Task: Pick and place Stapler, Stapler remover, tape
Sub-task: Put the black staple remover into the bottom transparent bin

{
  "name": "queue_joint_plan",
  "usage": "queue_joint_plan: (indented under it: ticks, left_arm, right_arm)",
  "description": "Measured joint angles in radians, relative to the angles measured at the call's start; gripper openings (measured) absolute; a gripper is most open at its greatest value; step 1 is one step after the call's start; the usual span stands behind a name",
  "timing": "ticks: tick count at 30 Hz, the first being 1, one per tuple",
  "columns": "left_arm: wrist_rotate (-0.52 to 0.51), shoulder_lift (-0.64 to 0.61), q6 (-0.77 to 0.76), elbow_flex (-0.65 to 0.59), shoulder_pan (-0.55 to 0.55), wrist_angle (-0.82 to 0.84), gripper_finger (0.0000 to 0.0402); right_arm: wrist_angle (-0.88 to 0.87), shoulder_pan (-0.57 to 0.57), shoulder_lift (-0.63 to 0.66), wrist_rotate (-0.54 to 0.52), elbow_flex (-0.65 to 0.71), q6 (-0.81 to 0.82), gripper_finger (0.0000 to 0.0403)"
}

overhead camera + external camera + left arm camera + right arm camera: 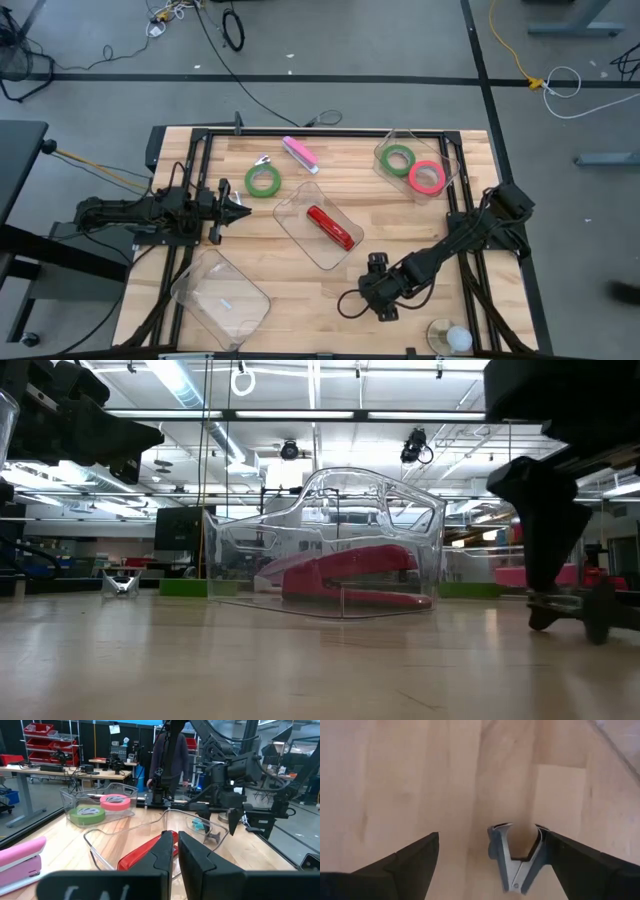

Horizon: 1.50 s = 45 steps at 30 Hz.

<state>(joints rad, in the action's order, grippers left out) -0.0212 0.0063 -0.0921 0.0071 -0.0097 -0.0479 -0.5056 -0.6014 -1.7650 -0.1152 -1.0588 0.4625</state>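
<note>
From above, the right gripper (379,291) reaches low over the front of the light wooden table (300,290), just forward of the clear plastic tray (290,208) that holds the red stapler (332,227). The left gripper (240,211) waits beside a loose green tape ring (263,181); a pink stapler (300,154) and a second small metal staple remover (263,160) lie farther back. A second clear tray (450,170) holds another green ring (398,158) and the red-pink ring (427,177), and a third clear tray (190,285) sits near the front left.

At table height, the red stapler (350,575) rests inside its tray (225,560), with a dark arm lowered at one side.

The left wrist camera shows its fingers (195,865) nearly closed on nothing.

The right wrist camera shows its fingers (400,865) spread wide, with the grey-blue staple remover (516,856) lying on the wood between them, against one finger and ungrasped. The step in hand looks like picking up this remover; next the claw must close squarely on it and lift.
</note>
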Motion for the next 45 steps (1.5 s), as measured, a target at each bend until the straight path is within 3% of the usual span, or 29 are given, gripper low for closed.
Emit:
queue_joint_plan:
  ticks: [17, 23, 28, 45]
  left_arm:
    - [0.000, 0.000, 0.000, 0.000, 0.000, 0.000, 0.0030]
    - [0.000, 0.000, 0.000, 0.000, 0.000, 0.000, 0.0030]
    - [0.000, 0.000, 0.000, 0.000, 0.000, 0.000, 0.0030]
    - [0.000, 0.000, 0.000, 0.000, 0.000, 0.000, 0.0030]
  right_arm:
    - [-0.062, -0.014, 0.037, -0.002, -0.011, 0.000, 0.0362]
    - [-0.069, -0.025, 0.039, -0.076, -0.028, -0.052, 0.0362]
    - [-0.070, -0.025, 0.039, -0.077, -0.027, -0.056, 0.0362]
    - [0.018, 0.006, 0.039, -0.041, 0.082, -0.032, 0.0362]
